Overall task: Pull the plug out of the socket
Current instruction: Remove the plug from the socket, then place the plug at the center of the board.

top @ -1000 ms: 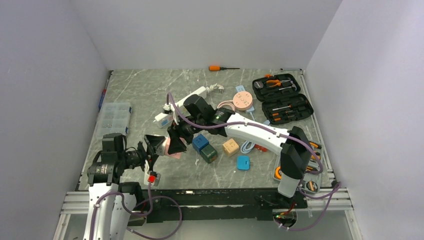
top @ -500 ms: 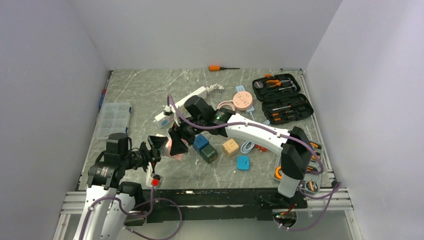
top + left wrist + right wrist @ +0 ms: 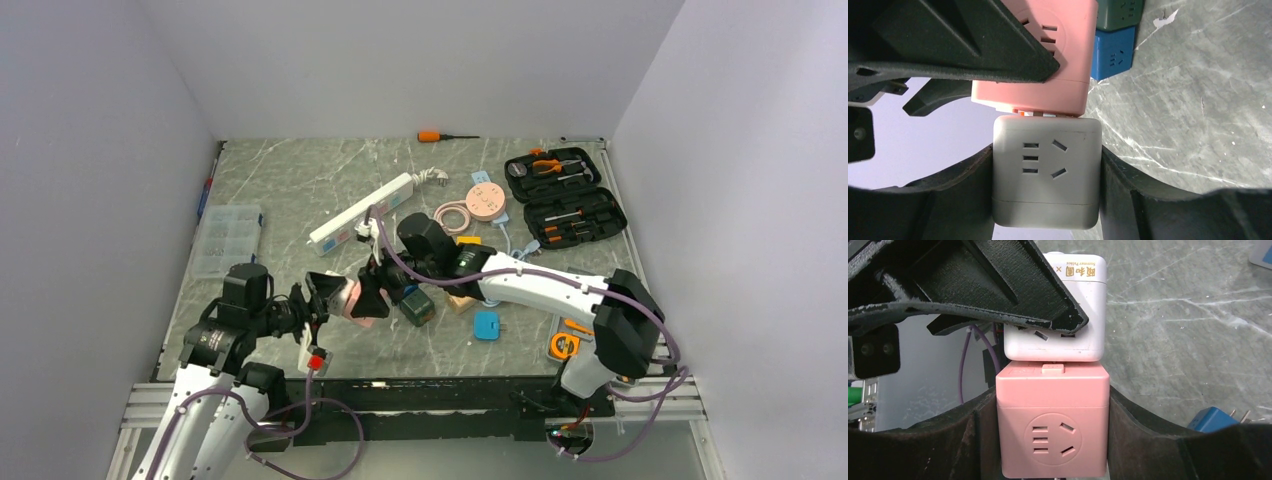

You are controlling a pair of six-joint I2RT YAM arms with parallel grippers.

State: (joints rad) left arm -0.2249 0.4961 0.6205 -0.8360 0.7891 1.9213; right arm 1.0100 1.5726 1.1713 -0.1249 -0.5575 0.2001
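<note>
A pink cube adapter (image 3: 1053, 435) and a white cube adapter (image 3: 1045, 170) are joined face to face above the table's near left. The plug between them is hidden inside the joint. My right gripper (image 3: 1053, 440) is shut on the pink cube's two sides. My left gripper (image 3: 1045, 195) is shut on the white cube's sides, facing the right one. In the top view the two grippers meet around the pink cube (image 3: 350, 297). A long white power strip with pastel outlets lies diagonally farther back, apart from both grippers.
A blue cube (image 3: 1113, 52) and a dark green cube (image 3: 418, 305) sit just right of the held pair. A round pink disc (image 3: 485, 200), an open tool case (image 3: 565, 195), an orange screwdriver (image 3: 430, 135) and a clear organiser box (image 3: 228, 238) lie around.
The right arm carried the pink cube nearer and to the right, away from the power strip. The left gripper moved in from the left and closed on the white cube.
</note>
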